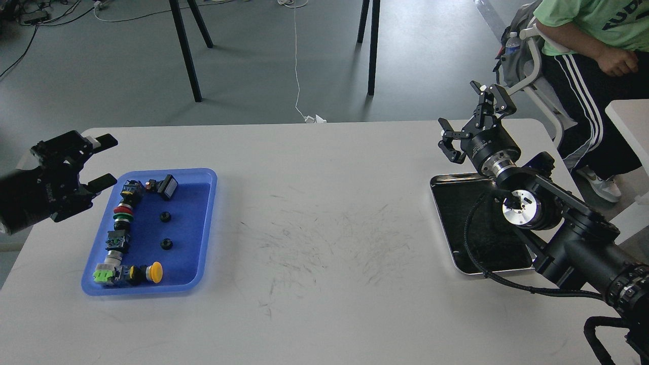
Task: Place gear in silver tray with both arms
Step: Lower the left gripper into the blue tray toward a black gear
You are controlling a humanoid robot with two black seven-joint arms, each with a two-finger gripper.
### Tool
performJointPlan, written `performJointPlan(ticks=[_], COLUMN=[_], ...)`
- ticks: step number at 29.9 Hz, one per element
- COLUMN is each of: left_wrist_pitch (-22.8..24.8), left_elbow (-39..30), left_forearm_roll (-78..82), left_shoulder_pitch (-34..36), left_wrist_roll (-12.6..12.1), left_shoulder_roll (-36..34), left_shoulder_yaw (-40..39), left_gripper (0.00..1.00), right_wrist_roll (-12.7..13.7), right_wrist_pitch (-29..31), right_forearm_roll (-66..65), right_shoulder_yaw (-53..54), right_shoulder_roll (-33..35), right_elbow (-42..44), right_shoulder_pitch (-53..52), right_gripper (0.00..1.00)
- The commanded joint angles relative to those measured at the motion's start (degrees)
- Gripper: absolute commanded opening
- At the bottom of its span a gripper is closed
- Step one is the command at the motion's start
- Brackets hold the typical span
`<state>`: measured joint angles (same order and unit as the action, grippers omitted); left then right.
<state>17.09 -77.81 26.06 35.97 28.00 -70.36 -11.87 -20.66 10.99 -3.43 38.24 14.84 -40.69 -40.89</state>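
Two small black gears (165,217) (166,244) lie on the floor of the blue plastic tray (208,228) at the table's left. Just left of that tray's far corner hovers my left gripper (104,161), open and empty, fingers pointing right. The silver tray (446,228) with its dark reflective bottom sits at the table's right, partly covered by my right arm. My right gripper (469,121) is held above the tray's far edge, open, holding nothing.
Several push-button switches (121,213), including a yellow-capped one (154,271), line the blue tray's left and front sides. A seated person (593,45) is at the far right. Black stand legs (185,48) rise beyond the table.
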Motion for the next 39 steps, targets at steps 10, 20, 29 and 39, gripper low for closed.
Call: performJointPlan(ticks=[10, 20, 29, 39], left_wrist_pitch=[-25.0, -17.9, -26.0, -31.1], left_elbow=[2.5, 8.6, 8.8, 14.4], left_forearm_roll=[4.2, 10.2, 24.3, 24.0], left_shoulder_pitch=[0.2, 8.1, 10.9, 14.7], left_wrist_roll=[0.0, 0.0, 0.0, 0.0], left_shoulder_roll=[10.1, 11.0, 11.1, 12.7], left_shoulder_yaw=[8.8, 15.2, 20.2, 25.1], left_gripper=[0.97, 0.98, 0.98, 0.89], right_wrist_roll=[0.0, 0.0, 0.0, -0.1], right_wrist_pitch=[0.0, 0.0, 0.0, 0.0], right_forearm_roll=[0.0, -0.1, -0.1, -0.1], right_shoulder_yaw=[0.0, -0.2, -0.1, -0.1], right_shoulder_roll=[0.4, 0.2, 0.1, 0.1], right_elbow=[-0.4, -0.4, -0.4, -0.3], right_shoulder_pitch=[0.1, 0.2, 1.0, 1.3], right_gripper=[0.99, 0.99, 0.99, 0.99])
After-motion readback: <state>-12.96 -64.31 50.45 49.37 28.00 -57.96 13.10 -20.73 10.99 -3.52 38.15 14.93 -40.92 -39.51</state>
